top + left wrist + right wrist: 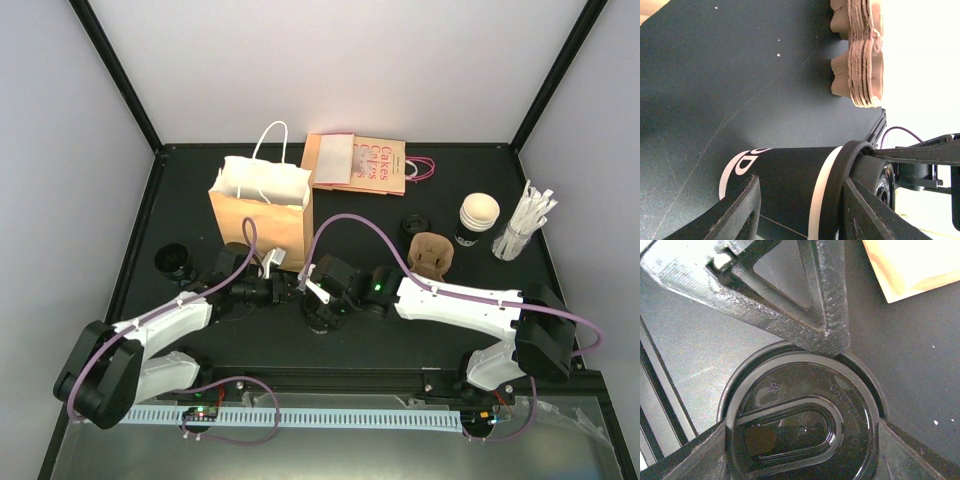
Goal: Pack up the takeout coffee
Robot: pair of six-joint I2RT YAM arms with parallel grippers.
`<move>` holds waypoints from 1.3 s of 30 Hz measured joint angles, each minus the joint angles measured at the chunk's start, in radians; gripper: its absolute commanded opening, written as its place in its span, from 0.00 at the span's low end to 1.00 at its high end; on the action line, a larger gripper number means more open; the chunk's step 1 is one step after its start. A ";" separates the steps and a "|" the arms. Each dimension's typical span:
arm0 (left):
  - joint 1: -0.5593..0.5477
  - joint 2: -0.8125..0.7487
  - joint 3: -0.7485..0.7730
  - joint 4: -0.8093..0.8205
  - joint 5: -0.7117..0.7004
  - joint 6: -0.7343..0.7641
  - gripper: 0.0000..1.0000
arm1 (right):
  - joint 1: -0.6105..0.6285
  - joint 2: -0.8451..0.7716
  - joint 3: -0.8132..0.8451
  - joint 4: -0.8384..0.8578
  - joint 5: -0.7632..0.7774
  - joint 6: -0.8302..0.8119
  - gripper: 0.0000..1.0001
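Observation:
The takeout coffee (790, 180), a black cup with white lettering and a black lid (800, 435), stands on the dark table at the middle front. In the top view the grippers hide it. My right gripper (802, 427) comes down from above, a finger against each side of the lid. My left gripper (802, 179) is rolled on its side with its jaws part open. The cup's side is just beyond its fingertips, and the upper finger (830, 335) touches the lid's rim. The two grippers meet in the top view, left (290, 288) and right (320, 300).
An open brown paper bag (262, 215) stands just behind the grippers. The pulp cup carrier (431, 252) sits to the right, with a stack of cups (478, 215), spare lids (414, 222) and wrapped straws (525, 222). A flat printed bag (358, 163) lies at the back. A black object (172, 260) sits far left.

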 measured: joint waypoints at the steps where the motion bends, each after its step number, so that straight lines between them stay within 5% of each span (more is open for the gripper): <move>1: -0.002 0.007 0.003 0.005 -0.002 0.000 0.47 | 0.000 0.000 0.000 0.000 0.000 0.000 0.72; 23: -0.040 -0.008 -0.006 0.043 -0.080 0.017 0.45 | 0.000 0.000 0.000 0.000 0.005 0.002 0.72; 39: -0.062 -0.314 0.392 -0.635 -0.376 0.189 0.49 | -0.072 -0.074 -0.010 -0.119 0.086 0.079 0.71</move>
